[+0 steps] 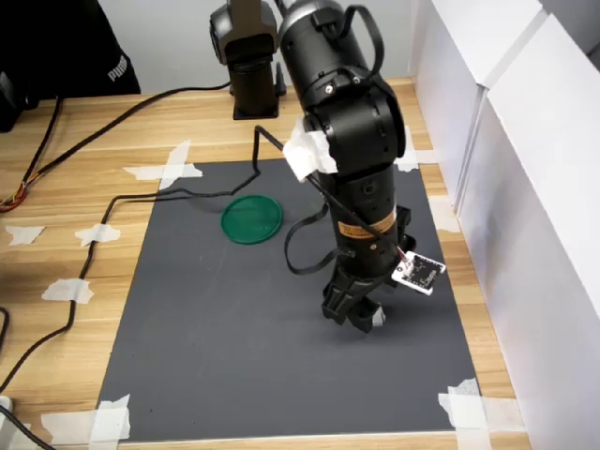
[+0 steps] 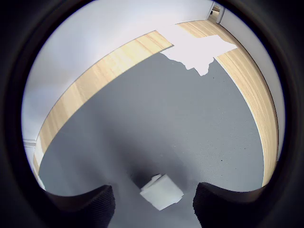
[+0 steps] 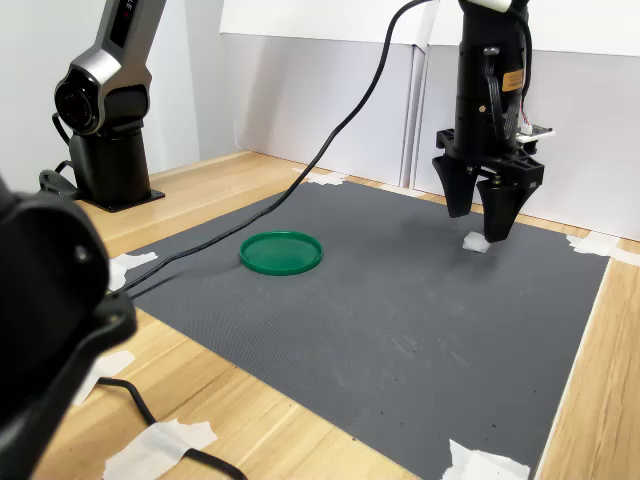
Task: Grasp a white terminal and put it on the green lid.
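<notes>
The white terminal [image 2: 161, 191] lies on the dark mat [image 1: 216, 319] near the first exterior view's right side, a tiny white block [image 3: 474, 242] that the arm half hides [image 1: 377, 319]. My gripper [image 3: 478, 215] hangs open just above it, pointing down. In the wrist view the terminal sits between the two black fingers [image 2: 80, 209], touching neither. The green lid [image 1: 251, 218] lies flat and bare on the mat, well off toward the second exterior view's left [image 3: 281, 252].
White tape strips [image 1: 466, 410] hold the mat's corners to the wooden table. A second arm's base [image 3: 105, 110] stands at the table's back, with black cables [image 1: 112, 202] running across the mat's edge. White panels [image 1: 525, 141] wall the first exterior view's right.
</notes>
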`<action>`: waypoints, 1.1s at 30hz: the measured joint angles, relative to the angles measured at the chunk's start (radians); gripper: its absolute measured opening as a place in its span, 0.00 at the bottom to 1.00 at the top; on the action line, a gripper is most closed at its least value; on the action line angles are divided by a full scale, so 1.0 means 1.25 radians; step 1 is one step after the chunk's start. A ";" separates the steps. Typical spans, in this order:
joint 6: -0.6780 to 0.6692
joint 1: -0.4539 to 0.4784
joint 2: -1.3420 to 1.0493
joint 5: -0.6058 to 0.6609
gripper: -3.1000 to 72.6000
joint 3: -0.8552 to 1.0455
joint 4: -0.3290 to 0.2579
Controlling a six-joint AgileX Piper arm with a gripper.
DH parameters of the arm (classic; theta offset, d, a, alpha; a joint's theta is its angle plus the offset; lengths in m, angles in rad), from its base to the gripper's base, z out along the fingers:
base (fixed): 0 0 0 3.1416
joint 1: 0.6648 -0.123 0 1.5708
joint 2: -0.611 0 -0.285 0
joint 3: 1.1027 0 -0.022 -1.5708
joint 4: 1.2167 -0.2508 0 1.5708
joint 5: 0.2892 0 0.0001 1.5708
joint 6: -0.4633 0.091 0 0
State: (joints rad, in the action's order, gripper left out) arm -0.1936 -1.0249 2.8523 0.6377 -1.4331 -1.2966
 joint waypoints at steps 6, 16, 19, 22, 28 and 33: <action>0.024 0.000 0.016 -0.011 0.96 -0.004 0.021; 0.025 0.000 0.018 -0.020 0.94 -0.004 0.025; 0.025 0.000 0.018 -0.020 0.91 -0.004 0.025; 0.025 0.000 0.018 -0.021 0.84 -0.004 0.025; 0.037 0.000 0.018 -0.022 0.70 -0.004 0.025; 0.049 0.000 0.018 -0.022 0.61 -0.004 0.024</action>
State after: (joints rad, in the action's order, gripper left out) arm -0.1328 -1.0249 2.8752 0.6097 -1.4380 -1.2661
